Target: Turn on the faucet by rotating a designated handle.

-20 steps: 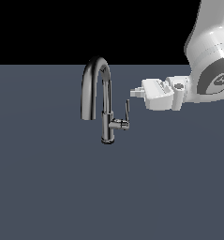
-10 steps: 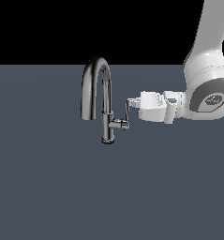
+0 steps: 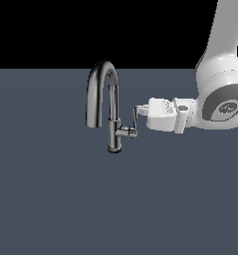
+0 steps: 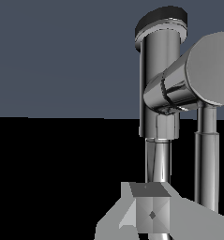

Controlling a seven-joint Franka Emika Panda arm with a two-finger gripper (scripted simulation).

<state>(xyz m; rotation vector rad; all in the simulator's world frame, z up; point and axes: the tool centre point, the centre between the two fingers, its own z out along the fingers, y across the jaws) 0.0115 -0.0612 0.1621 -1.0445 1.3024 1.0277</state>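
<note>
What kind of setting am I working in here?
Likely a bare simulated test scene, not a real kitchen: a lone faucet stands on a flat grey floor under a black void, with the gripper at its handle.

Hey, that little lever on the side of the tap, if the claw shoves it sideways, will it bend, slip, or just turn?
The handle looks like thin rigid metal, so it probably won't flex. It joins a short stub on the faucet, so a push likely swings it about that stub. Its glossy finish suggests the claw may slide along it.
</note>
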